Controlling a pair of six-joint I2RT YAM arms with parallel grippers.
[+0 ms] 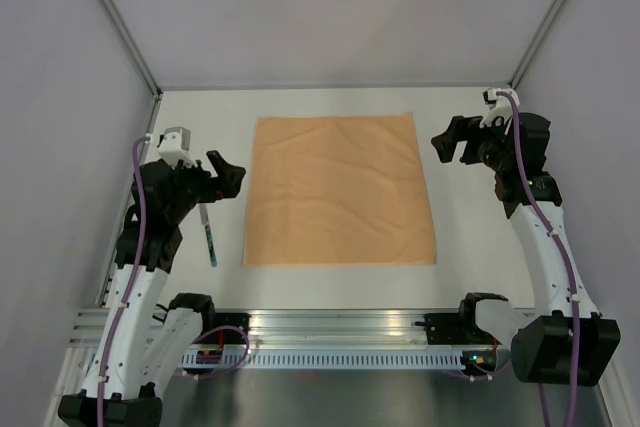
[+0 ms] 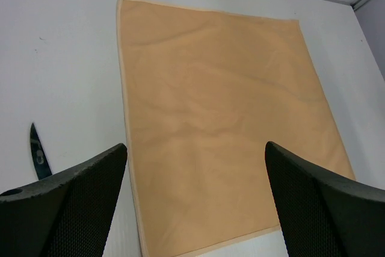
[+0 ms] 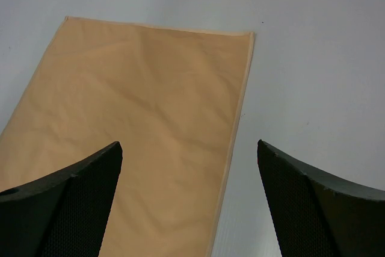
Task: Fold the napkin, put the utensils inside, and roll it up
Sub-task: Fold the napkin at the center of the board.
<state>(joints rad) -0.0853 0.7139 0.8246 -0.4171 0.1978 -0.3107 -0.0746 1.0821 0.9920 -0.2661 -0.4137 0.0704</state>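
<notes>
The peach-orange napkin [image 1: 340, 187] lies flat and unfolded in the middle of the white table, slightly wrinkled. It also shows in the left wrist view [image 2: 222, 112] and the right wrist view [image 3: 132, 118]. One utensil [image 1: 208, 235] with a dark green handle lies on the table left of the napkin, partly under my left arm; only its end shows in the left wrist view [image 2: 38, 157]. My left gripper [image 1: 228, 172] [image 2: 195, 145] is open and empty, above the napkin's left edge. My right gripper [image 1: 448, 142] [image 3: 189, 143] is open and empty, above the napkin's far right edge.
Grey walls enclose the table on the left, back and right, with metal frame posts [image 1: 120, 22] at the corners. An aluminium rail [image 1: 330, 327] with the arm bases runs along the near edge.
</notes>
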